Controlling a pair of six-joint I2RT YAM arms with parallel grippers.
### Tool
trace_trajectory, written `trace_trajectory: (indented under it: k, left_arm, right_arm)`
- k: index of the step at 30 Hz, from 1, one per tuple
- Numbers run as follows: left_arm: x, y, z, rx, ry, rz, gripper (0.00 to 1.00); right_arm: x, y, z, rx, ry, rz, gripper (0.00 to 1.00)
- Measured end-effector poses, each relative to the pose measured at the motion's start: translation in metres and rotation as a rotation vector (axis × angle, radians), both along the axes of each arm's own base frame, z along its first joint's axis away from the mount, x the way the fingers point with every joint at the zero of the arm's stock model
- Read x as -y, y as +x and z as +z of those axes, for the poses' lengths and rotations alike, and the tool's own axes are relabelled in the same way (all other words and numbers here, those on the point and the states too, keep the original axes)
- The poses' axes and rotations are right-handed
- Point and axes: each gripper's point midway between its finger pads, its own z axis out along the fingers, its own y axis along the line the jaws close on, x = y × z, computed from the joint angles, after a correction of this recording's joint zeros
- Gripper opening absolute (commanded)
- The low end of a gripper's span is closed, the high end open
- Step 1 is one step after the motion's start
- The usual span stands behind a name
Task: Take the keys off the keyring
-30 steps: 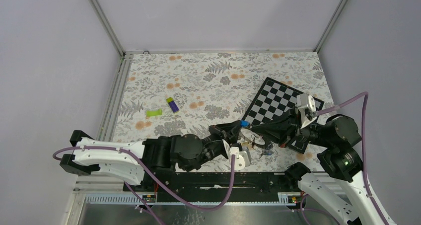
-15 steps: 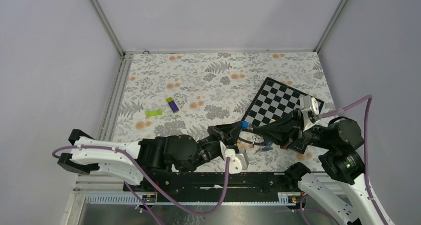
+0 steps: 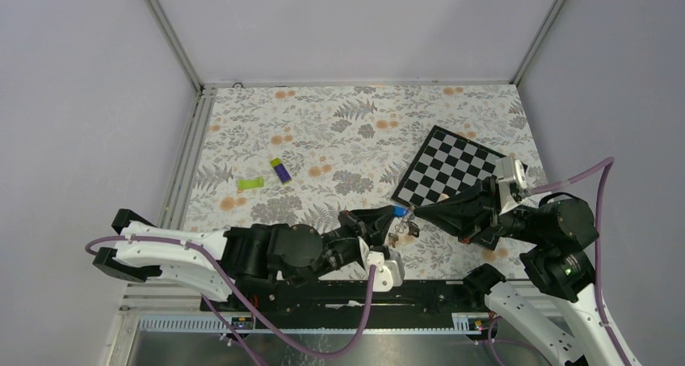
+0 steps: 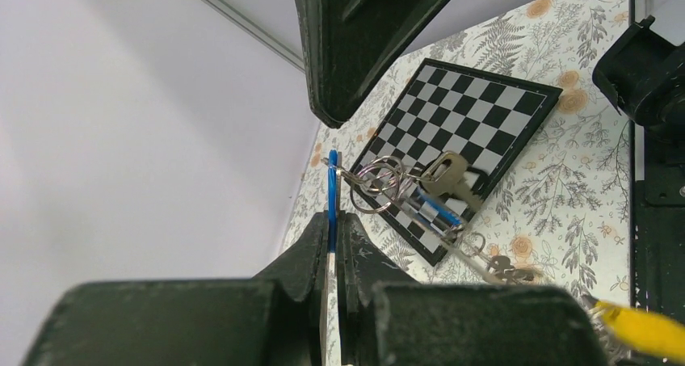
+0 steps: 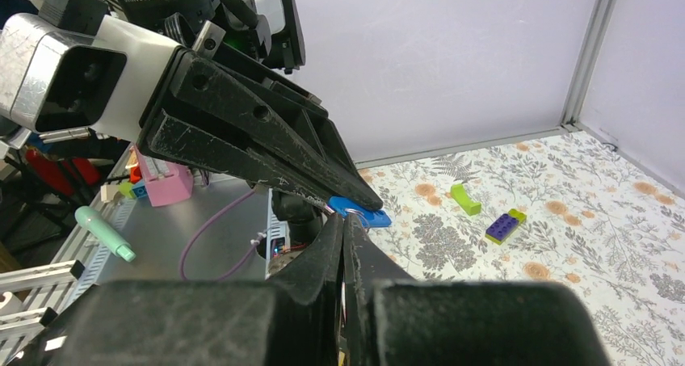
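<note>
My left gripper (image 3: 396, 213) (image 4: 332, 216) is shut on a flat blue tag (image 4: 332, 180) (image 5: 363, 214), held edge-on above the mat. Small wire rings (image 4: 378, 178) hang from the tag. On them are a silver key (image 4: 449, 172), a blue-headed key (image 4: 436, 208) and a blurred yellow tag (image 4: 646, 334). From above, the bunch of keys (image 3: 399, 233) dangles below the two tips. My right gripper (image 3: 414, 212) (image 5: 342, 220) is shut, tip to tip with the left one, touching a wire ring beside the tag. I can pick out the large keyring in the bunch.
A chessboard (image 3: 452, 168) (image 4: 476, 99) lies on the floral mat behind the right gripper. A purple-and-green block (image 3: 281, 170) (image 5: 505, 225) and a green piece (image 3: 250, 183) (image 5: 463, 198) lie further left. Walls with metal rails close in the mat.
The right arm has hardly moved and both tips are about as high as before. The bunch, spread wider in the air a second ago, now hangs gathered under the tips.
</note>
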Motion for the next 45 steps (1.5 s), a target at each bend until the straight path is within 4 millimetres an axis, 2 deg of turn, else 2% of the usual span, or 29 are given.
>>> trace_trajectory:
  k: [1, 5, 11, 17, 27, 35, 40, 45]
  left_arm:
    - [0.000, 0.000, 0.000, 0.000, 0.000, -0.001, 0.00]
    - [-0.001, 0.000, 0.002, -0.002, 0.006, 0.003, 0.00]
    - [-0.001, 0.004, 0.008, -0.002, 0.000, 0.039, 0.00]
    - [0.003, 0.006, 0.001, 0.003, 0.027, 0.056, 0.00]
    - [0.002, 0.005, 0.006, -0.009, 0.008, 0.056, 0.00]
    - [0.003, 0.004, 0.006, -0.013, 0.008, 0.047, 0.00]
    - [0.003, 0.003, 0.006, -0.013, 0.008, 0.046, 0.00]
    - [0.003, 0.003, 0.006, -0.013, 0.010, 0.046, 0.00]
  right_arm:
    - [0.000, 0.000, 0.000, -0.001, 0.000, 0.001, 0.22]
    - [0.000, -0.001, 0.000, -0.009, 0.000, 0.006, 0.38]
    - [0.000, -0.001, -0.004, 0.000, -0.013, 0.006, 0.49]
    - [0.000, 0.001, -0.013, 0.006, -0.049, -0.004, 0.51]
    - [-0.002, 0.008, -0.025, 0.014, -0.074, -0.016, 0.52]
    - [-0.007, 0.014, -0.033, -0.006, -0.087, -0.006, 0.44]
    - [-0.010, 0.010, -0.033, -0.017, -0.084, 0.032, 0.23]
    - [-0.010, 0.008, -0.033, -0.025, -0.082, 0.043, 0.08]
